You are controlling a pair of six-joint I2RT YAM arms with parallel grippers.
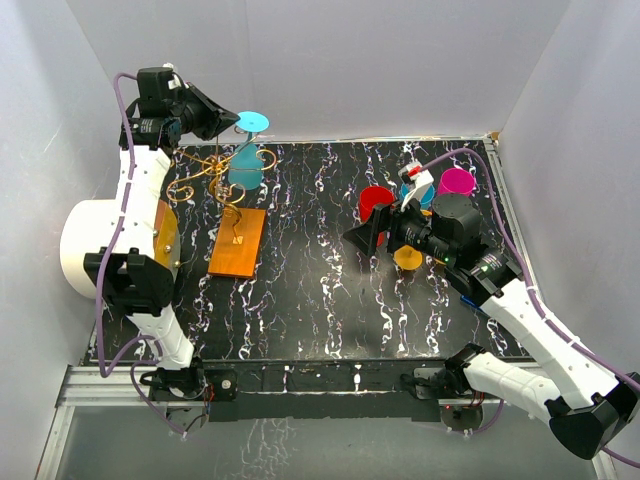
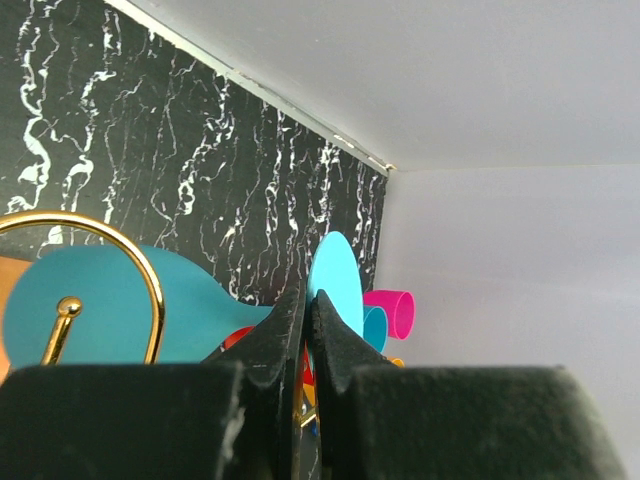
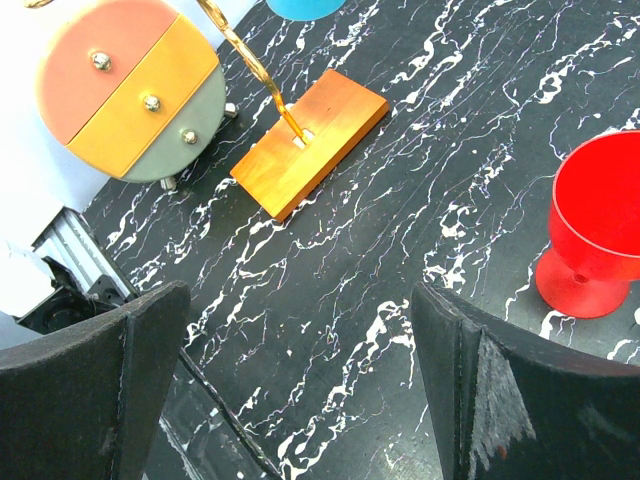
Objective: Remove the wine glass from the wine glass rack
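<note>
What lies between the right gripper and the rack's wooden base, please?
Only bare tabletop separates the right gripper from the wooden base; the right wrist view shows it.

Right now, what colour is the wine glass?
Turquoise; the wine glass shows best in the left wrist view.

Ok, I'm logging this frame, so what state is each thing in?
wine glass rack: upright
wine glass: foot up, bowl among the rack's scrolls
left end effector: shut on the edge of the wine glass's foot
right end effector: open, empty
red goblet: upright
round drawer unit: drawers shut
</note>
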